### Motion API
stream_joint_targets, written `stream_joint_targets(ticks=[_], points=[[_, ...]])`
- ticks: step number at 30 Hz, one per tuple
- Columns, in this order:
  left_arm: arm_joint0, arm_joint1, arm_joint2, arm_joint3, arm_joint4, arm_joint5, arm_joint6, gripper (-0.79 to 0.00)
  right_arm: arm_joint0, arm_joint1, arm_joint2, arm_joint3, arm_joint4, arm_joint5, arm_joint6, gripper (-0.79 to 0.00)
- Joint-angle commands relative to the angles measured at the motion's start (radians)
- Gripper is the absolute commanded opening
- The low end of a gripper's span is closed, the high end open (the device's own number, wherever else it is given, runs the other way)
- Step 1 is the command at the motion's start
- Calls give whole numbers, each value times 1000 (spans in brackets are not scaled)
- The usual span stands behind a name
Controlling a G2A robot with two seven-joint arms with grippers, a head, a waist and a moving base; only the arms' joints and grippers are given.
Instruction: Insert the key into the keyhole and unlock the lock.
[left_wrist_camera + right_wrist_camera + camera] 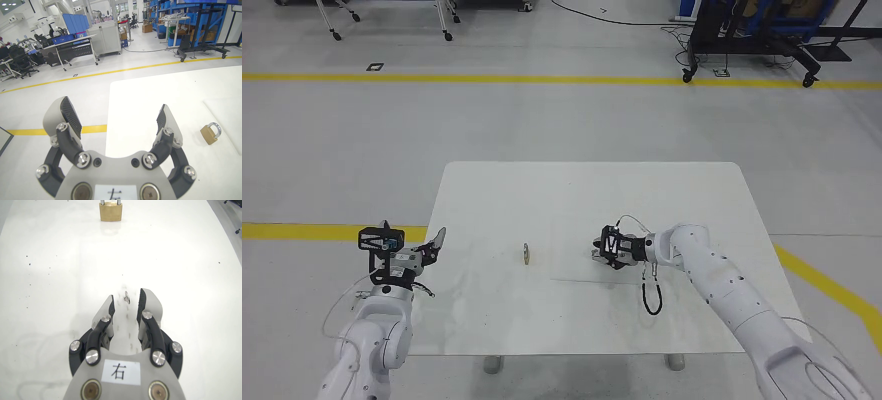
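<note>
Small silver key (127, 298) lies on white tabletop (592, 200) inside open right claw (127, 294), ungripped. Brass padlock with steel shackle (527, 254) lies mid-tabletop, well apart from key. Left claw (115, 103) gapes wide at tabletop's edge.

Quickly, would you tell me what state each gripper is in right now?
Left gripper: open, holding nothing.
Right gripper: open, key between its fingers, ungripped.

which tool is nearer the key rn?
Right. The key sits on the table between the right tool's open fingers; the left tool is at the table's edge, past the padlock.
</note>
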Motion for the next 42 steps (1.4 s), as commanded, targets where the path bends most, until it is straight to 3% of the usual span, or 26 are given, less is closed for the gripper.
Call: stream_joint_targets(ticks=[1,7,15,26,39,42], points=[[0,0,0,0,0,0,0,0,3,-2,-7,0,-2,11,10,-600],[0,0,0,0,0,0,0,0,10,-9,-25,-3,9,39,48,-785],[0,0,0,0,0,0,0,0,2,4,-23,-29,-17,20,4,-785],[0,0,0,0,0,0,0,0,-67,62,62,-132,-65,-34,-146,-785],[0,0,0,0,0,0,0,0,-69,63,64,-134,-63,-37,-147,-785],[-6,1,17,-46,73,-4,10,0,-69,63,64,-134,-63,-37,-147,-785]])
